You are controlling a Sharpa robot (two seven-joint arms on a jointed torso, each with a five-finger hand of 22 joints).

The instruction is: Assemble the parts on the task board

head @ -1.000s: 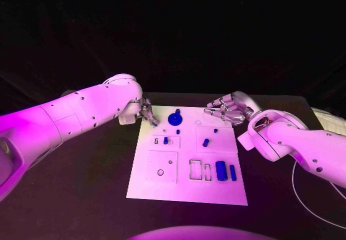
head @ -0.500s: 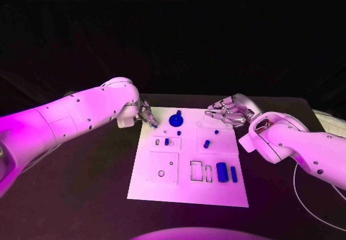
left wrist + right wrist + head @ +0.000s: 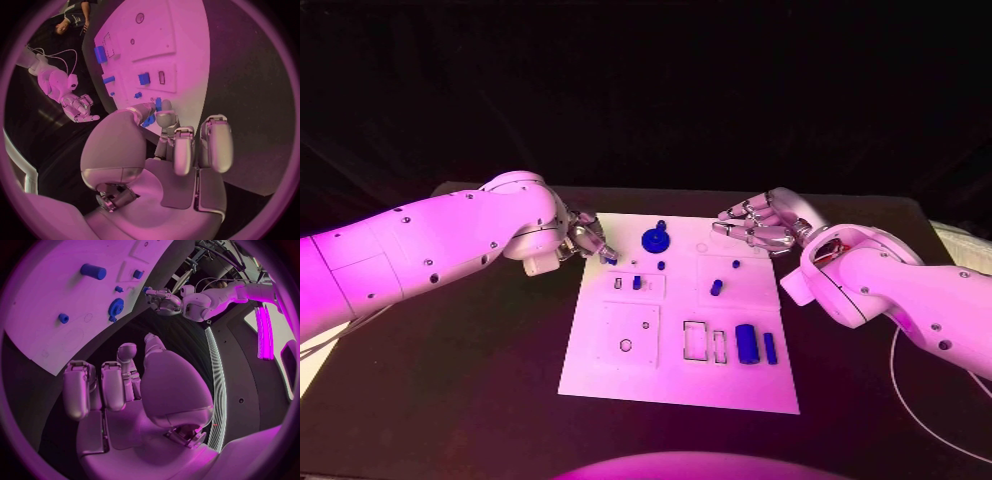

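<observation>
Left hand [image 3: 584,240] sits at the far left corner of the task board [image 3: 733,385], its fingers drawn together around a small blue part [image 3: 154,111]. From the left wrist view, the thumb and a finger pinch this piece just above the board's edge; that grip suits carrying a small part to a seat. Which recess it belongs to cannot be told.

Right hand [image 3: 759,224] rests off the board's far right corner, over the black table [image 3: 444,400]. Its fingers are curled inward on nothing, and it touches no part. Placement there appears to keep it out of the left hand's working area.

On the board, a blue gear [image 3: 653,240] stands near the far edge, between the two hands. Small blue pegs [image 3: 715,287] stand in the middle rows. A larger blue block [image 3: 744,343] and a thin blue bar [image 3: 769,347] lie near the right edge toward the near end, beside two open rectangular slots [image 3: 691,340]. These slots are unfilled, so assembly is judged to be partly done.
</observation>
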